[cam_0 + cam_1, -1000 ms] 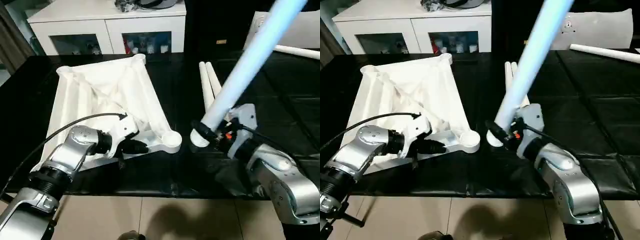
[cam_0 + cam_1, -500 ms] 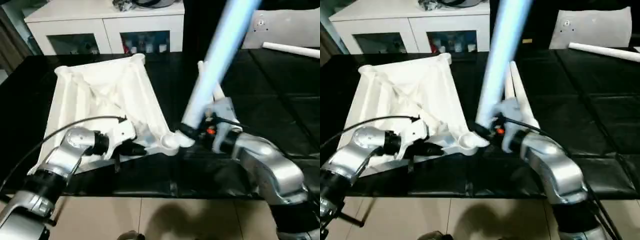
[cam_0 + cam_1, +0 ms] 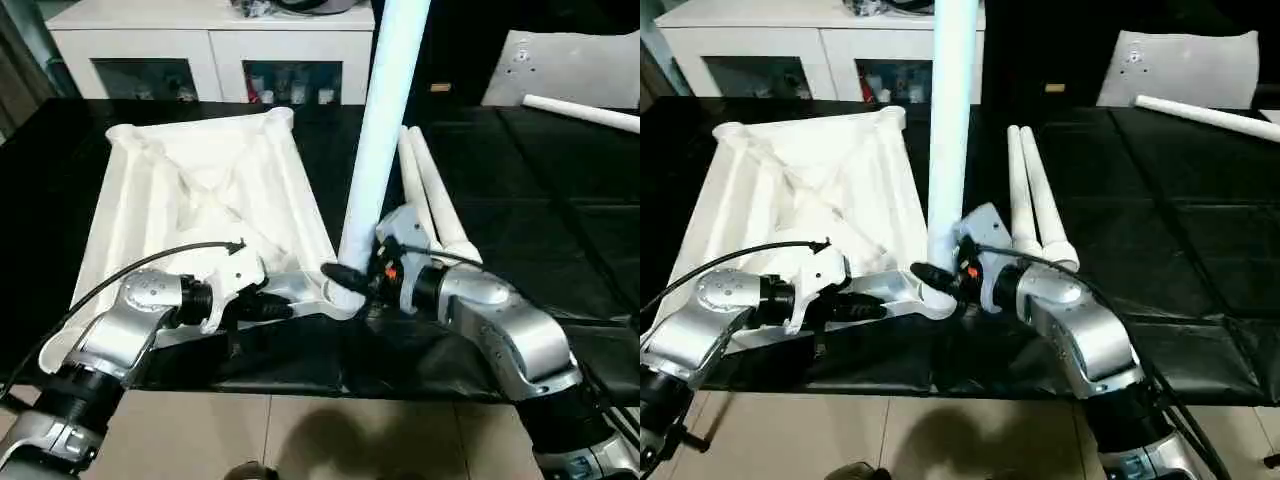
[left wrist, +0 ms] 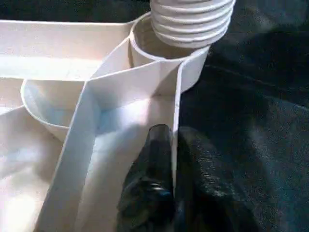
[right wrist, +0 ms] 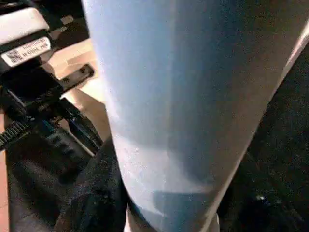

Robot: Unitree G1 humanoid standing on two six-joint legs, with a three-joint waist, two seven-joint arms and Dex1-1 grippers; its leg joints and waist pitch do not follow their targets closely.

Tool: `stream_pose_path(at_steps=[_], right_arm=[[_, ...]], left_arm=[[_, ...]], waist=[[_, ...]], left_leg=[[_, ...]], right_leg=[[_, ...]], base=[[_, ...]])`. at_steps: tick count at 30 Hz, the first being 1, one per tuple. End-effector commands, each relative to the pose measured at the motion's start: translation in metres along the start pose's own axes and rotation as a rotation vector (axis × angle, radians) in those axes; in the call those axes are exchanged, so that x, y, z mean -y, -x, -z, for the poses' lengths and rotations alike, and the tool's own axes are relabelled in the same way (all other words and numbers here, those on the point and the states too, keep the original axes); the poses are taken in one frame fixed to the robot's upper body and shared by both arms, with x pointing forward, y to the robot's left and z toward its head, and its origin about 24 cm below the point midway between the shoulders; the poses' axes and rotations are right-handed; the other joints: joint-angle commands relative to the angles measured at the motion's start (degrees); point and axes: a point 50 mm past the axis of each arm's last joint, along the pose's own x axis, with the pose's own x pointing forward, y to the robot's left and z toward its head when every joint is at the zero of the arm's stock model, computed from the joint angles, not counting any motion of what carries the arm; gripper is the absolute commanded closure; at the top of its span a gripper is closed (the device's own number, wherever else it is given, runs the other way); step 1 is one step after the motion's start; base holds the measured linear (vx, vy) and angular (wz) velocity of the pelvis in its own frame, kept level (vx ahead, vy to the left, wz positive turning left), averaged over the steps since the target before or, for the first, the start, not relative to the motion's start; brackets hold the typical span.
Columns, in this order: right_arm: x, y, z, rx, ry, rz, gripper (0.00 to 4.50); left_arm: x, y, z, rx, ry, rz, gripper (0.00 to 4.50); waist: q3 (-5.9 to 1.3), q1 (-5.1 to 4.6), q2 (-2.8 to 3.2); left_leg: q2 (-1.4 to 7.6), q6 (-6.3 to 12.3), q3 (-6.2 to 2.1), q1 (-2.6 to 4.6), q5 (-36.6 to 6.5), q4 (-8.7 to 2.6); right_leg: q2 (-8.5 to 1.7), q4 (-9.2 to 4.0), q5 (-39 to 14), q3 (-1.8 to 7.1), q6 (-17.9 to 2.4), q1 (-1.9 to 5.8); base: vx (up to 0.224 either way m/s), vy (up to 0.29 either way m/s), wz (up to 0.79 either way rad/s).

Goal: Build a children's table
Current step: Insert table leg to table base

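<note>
The leg (image 3: pixel 385 130) in the right fingers (image 3: pixel 345 275) has swung upright over the corner socket (image 4: pixel 166 53); left fingers (image 4: pixel 157 159) pinch the tabletop (image 3: pixel 190 190) rim. Black surface (image 3: pixel 520 170), white cabinet (image 3: pixel 210 45) behind.

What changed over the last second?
The right claw carried the long white tapered plastic leg leftward and stood it upright, threaded end over the near corner socket. Left claw still pinches the white ribbed tabletop's rim; two spare white legs unmoved.
</note>
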Motion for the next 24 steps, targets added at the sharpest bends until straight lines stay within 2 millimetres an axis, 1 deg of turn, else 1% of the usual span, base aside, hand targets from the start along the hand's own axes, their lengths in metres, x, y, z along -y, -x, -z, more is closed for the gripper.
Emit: stream_pose_path(at_steps=[1, 2, 3, 5, 6, 7, 8, 9, 10, 11, 12, 13, 15, 18, 20, 24], right_arm=[[0.001, 0.001, 0.002, 0.003, 0.006, 0.012, 2.59], [0.001, 0.001, 0.003, 0.002, 0.007, 0.014, 2.59], [0.002, 0.002, 0.004, 0.004, 0.007, 0.019, 2.59], [0.003, 0.002, 0.005, 0.017, 0.003, 0.033, 2.59], [0.003, 0.002, 0.005, 0.021, 0.002, 0.036, 2.59], [0.003, 0.001, 0.005, 0.025, 0.001, 0.038, 2.59], [0.003, 0.001, 0.005, 0.028, 0.000, 0.040, 2.59], [0.003, 0.001, 0.005, 0.031, 0.000, 0.042, 2.59], [0.003, 0.001, 0.005, 0.035, -0.001, 0.042, 2.59], [0.003, 0.001, 0.005, 0.035, -0.001, 0.042, 2.59], [0.003, 0.001, 0.005, 0.038, -0.001, 0.041, 2.59], [0.002, 0.000, 0.005, 0.041, -0.002, 0.038, 2.59], [0.001, -0.001, 0.006, 0.042, -0.002, 0.030, 2.59], [-0.001, -0.002, 0.007, 0.039, -0.001, 0.021, 2.59], [-0.001, -0.003, 0.007, 0.038, -0.001, 0.019, 2.59], [0.000, -0.004, 0.007, 0.036, 0.001, 0.017, 2.59]], left_arm=[[-0.002, 0.001, 0.000, -0.003, 0.001, -0.008, 3.66], [-0.002, 0.000, 0.000, -0.004, 0.001, -0.012, 3.66], [-0.003, 0.000, 0.000, -0.007, 0.000, -0.011, 3.57], [-0.005, 0.000, -0.001, -0.012, 0.007, 0.014, 3.53], [-0.005, 0.000, -0.001, -0.014, 0.008, 0.019, 3.53], [-0.005, 0.000, -0.001, -0.016, 0.008, 0.024, 3.89], [-0.006, 0.000, -0.001, -0.022, 0.008, 0.028, 3.89], [-0.006, 0.000, -0.001, -0.029, 0.007, 0.030, 3.89], [-0.007, 0.000, -0.001, -0.036, 0.008, 0.028, 3.92], [-0.007, 0.000, -0.001, -0.036, 0.008, 0.028, 3.92], [-0.008, 0.000, 0.000, -0.042, 0.009, 0.028, 4.22], [-0.009, -0.001, 0.001, -0.045, 0.008, 0.027, 4.30], [-0.011, -0.003, 0.002, -0.050, 0.006, 0.028, 4.38], [-0.012, -0.006, 0.003, -0.078, -0.018, 0.040, 4.45], [-0.013, -0.006, 0.005, -0.104, -0.041, 0.043, 4.45], [-0.013, -0.005, 0.007, -0.146, -0.067, 0.051, 4.50]], waist=[[-3.70, 0.28, -0.18], [-3.71, 0.36, 0.01], [-3.70, 0.34, -0.14], [-3.69, 0.42, 0.45], [-3.70, 0.36, 0.23], [-3.67, 0.35, 0.47], [-3.70, 0.34, 0.35], [-3.72, 0.36, 0.36], [-3.68, 0.41, 0.67], [-3.76, 0.36, 0.45], [-3.75, 0.38, 0.48], [-3.80, 0.38, 0.54], [-3.82, 0.40, 0.42], [-3.73, 0.42, 0.48], [-3.62, 0.38, 0.42], [-3.47, 0.36, 0.50]], left_leg=[[2.52, 0.48, -0.11, 1.52, -8.90, -4.03], [2.55, 0.37, -0.17, 1.49, -8.91, -4.04], [2.56, 0.21, -0.15, 1.46, -9.11, -4.07], [2.51, -0.28, -0.19, 1.61, -9.97, -4.13], [2.58, -0.64, -0.20, 1.64, -10.47, -4.22], [2.56, -0.90, -0.23, 1.66, -10.71, -4.28], [2.56, -0.97, -0.24, 1.64, -10.84, -4.28], [2.57, -0.97, -0.24, 1.66, -10.74, -4.26], [2.54, -1.05, -0.28, 1.63, -10.69, -4.24], [2.50, -1.00, -0.24, 1.59, -10.34, -4.19], [2.50, -0.93, -0.25, 1.59, -10.16, -4.21], [2.49, -0.83, -0.26, 1.56, -10.01, -4.17], [2.50, -0.70, -0.25, 1.56, -9.85, -4.16], [2.60, -0.95, -0.27, 1.64, -11.13, -4.31], [2.70, -1.42, -0.30, 1.68, -12.46, -4.46], [2.76, -2.01, -0.31, 1.81, -14.27, -4.67]], right_leg=[[-3.66, -3.68, -0.45, 1.62, -14.28, 1.95], [-3.72, -3.60, -0.39, 1.60, -14.27, 2.01], [-3.65, -3.65, -0.38, 1.59, -14.15, 2.03], [-3.61, -3.67, -0.96, 1.56, -14.08, 1.86], [-3.53, -3.68, -0.91, 1.52, -14.16, 1.88], [-3.50, -3.68, -0.52, 1.50, -14.24, 1.87], [-3.55, -3.61, -0.16, 1.52, -14.38, 1.97], [-3.57, -3.61, 0.06, 1.53, -14.41, 1.98], [-3.60, -3.55, 0.41, 1.51, -14.46, 1.97], [-3.56, -3.53, 1.23, 1.53, -14.49, 2.11], [-3.56, -3.51, 1.56, 1.50, -14.54, 2.10], [-3.55, -3.50, 2.03, 1.48, -14.58, 2.16], [-3.61, -3.48, 2.31, 1.47, -14.71, 2.21], [-3.68, -3.62, 0.73, 1.49, -14.72, 2.12], [-3.77, -3.77, -0.99, 1.54, -14.57, 2.09], [-3.80, -3.98, -3.72, 1.61, -14.31, 1.97]], base=[[0.000, 0.000, 0.00], [0.000, 0.000, 0.00], [0.000, 0.000, 0.00], [0.000, 0.000, 0.00], [0.000, 0.000, 0.00], [0.000, 0.000, 0.00], [0.000, 0.000, 0.00], [0.000, 0.000, 0.00], [0.000, 0.000, 0.00], [0.000, 0.000, 0.00], [0.000, 0.000, 0.00], [0.000, 0.000, 0.00], [0.000, 0.000, 0.00], [0.000, 0.000, 0.00], [0.000, 0.000, 0.00], [0.000, 0.000, 0.00]])
